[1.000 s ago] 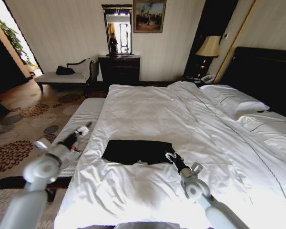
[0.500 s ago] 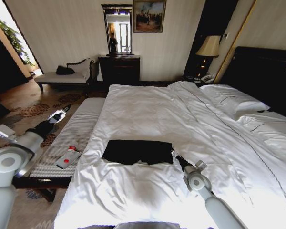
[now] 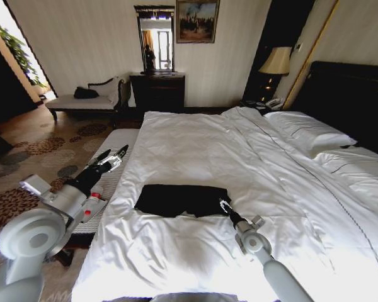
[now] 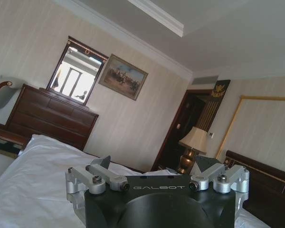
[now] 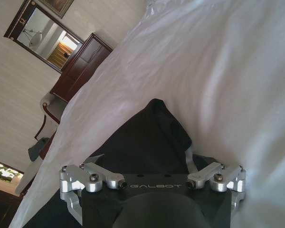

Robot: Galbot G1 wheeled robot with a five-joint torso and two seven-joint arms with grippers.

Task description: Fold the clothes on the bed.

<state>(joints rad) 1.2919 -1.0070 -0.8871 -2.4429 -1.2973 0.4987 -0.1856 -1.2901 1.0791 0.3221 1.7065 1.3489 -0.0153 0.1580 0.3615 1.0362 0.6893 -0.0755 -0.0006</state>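
Black T-shirt [image 3: 181, 200]: folded into a flat band on the white duvet [image 3: 195, 151], near-left part of the bed. Right gripper [image 3: 225, 206]: fingers spread over its right edge, poised to grip. Left gripper [image 3: 113, 157]: wide, raised beyond the bed's left side, clear.

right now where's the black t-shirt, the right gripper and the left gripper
black T-shirt [image 3: 176, 199], head view, middle of the folded cloth
right gripper [image 3: 223, 205], head view, fingertips at the shirt's right edge
left gripper [image 3: 115, 156], head view, fingertips beside the bed's left edge
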